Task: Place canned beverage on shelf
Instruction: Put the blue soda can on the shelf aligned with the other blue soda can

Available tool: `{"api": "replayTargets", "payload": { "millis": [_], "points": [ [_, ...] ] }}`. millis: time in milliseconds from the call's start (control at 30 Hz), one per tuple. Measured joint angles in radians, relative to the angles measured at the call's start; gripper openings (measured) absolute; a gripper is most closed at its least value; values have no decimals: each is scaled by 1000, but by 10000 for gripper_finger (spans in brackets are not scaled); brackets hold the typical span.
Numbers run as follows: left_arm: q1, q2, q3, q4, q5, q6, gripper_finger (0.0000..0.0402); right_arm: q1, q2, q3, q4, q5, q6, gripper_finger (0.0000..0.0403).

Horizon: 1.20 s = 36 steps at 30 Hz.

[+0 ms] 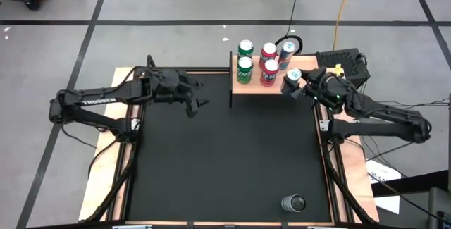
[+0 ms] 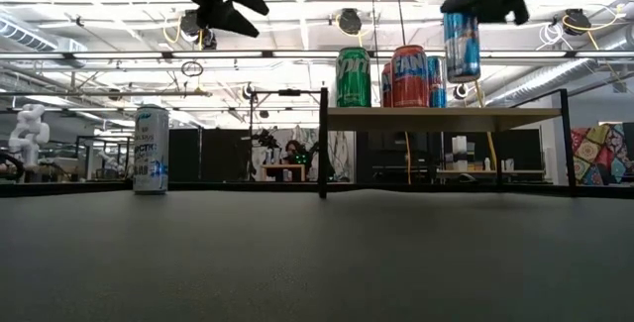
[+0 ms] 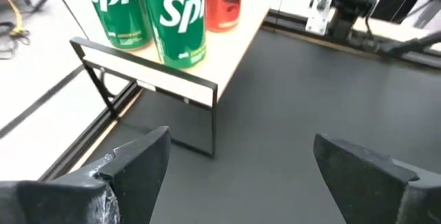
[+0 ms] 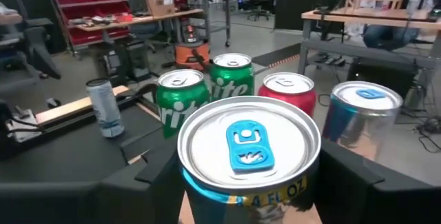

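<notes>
Your right hand grips a blue can above the shelf's free right end; left hand hangs open.

You have a glossy metal can with a brushed silver lid and a blue plastic-looking tab between the right gripper's matt dark fingers. Just ahead of it, the shelf is smooth pale wood on thin black metal posts. Under your left gripper the black mat looks matt, finely textured.
</notes>
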Motion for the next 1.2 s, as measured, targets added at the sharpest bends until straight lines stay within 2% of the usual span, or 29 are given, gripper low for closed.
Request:
{"api": "replayTargets", "payload": {
  "millis": [133,300,500,767,900,1067,1200],
  "points": [
    [75,8,0,32,78,-12,358,-140,48,-2,43,-119,-25,235],
    [131,10,0,34,84,-15,358,-295,85,-2,33,-251,-33,236],
    [149,8,0,24,85,-15,358,-445,135,-2,84,-419,-39,237],
    [149,8,0,15,77,-15,358,-523,205,-2,104,-534,-38,237],
    [149,8,0,-7,64,-16,358,-544,220,0,114,-537,-49,240],
    [148,8,0,-32,51,-39,358,-570,221,0,134,-542,-50,262],
    [148,8,0,-31,31,-38,358,-578,220,0,158,-586,-23,289]
  ]
}}
